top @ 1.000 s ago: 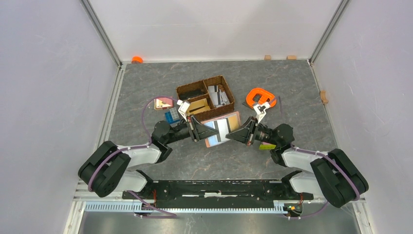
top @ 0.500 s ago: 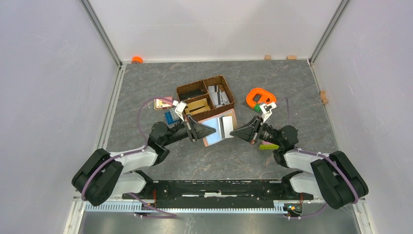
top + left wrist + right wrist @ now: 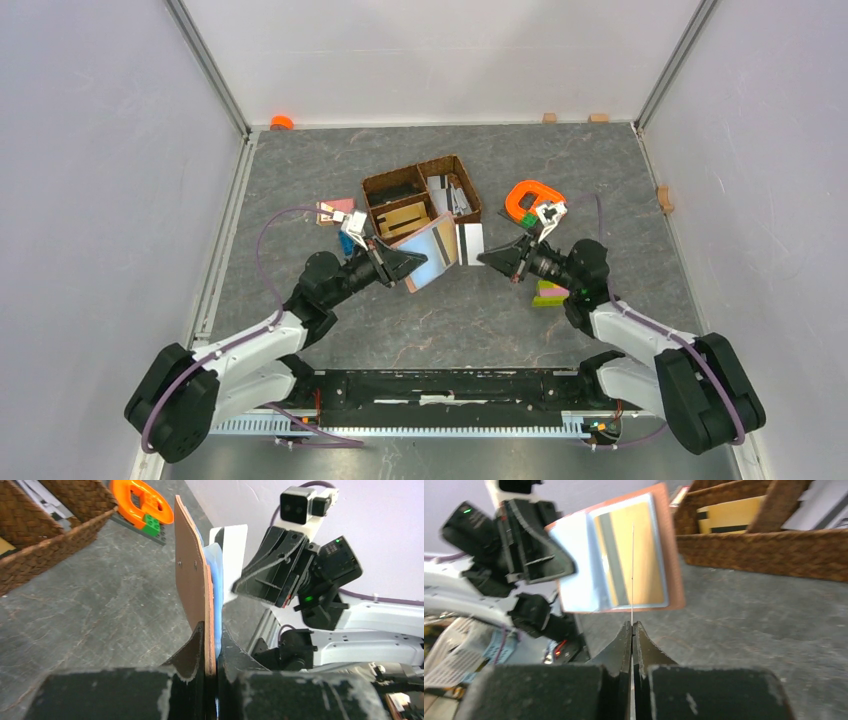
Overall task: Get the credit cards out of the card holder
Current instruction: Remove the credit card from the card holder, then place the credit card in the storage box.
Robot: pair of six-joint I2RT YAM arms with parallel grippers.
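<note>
Holder: I see the card holder (image 3: 432, 255) spread open, lifted off the table (image 3: 320, 165) and tilted, with its pale sleeves turned toward the right arm.
Left gripper: the left gripper (image 3: 211, 647) is clamped on one edge of the holder. One finger presses the brown outside, the other the sleeve side. From that wrist camera the holder rises straight out from between the fingertips.
Right gripper: the right gripper (image 3: 632, 629) is pinched tight on a white card (image 3: 471, 243). From its own wrist camera I see that card edge-on, as a fine line standing up from the fingertips.
Card against holder: the pinched card sits just ahead of the right fingertips, between them and the holder, right beside the holder's free edge. I cannot tell whether the two touch.
Holder against right gripper: it is near and directly ahead of the fingertips, with the open face toward them.
Sleeve: a yellowish card (image 3: 634, 555) with a dark stripe sits in the sleeve on the side away from the left gripper's fingers.
Basket: the woven basket (image 3: 372, 186) stands beyond both grippers, just past the holder. Some grey cards (image 3: 450, 195) lie in its compartment on the right gripper's side.
</note>
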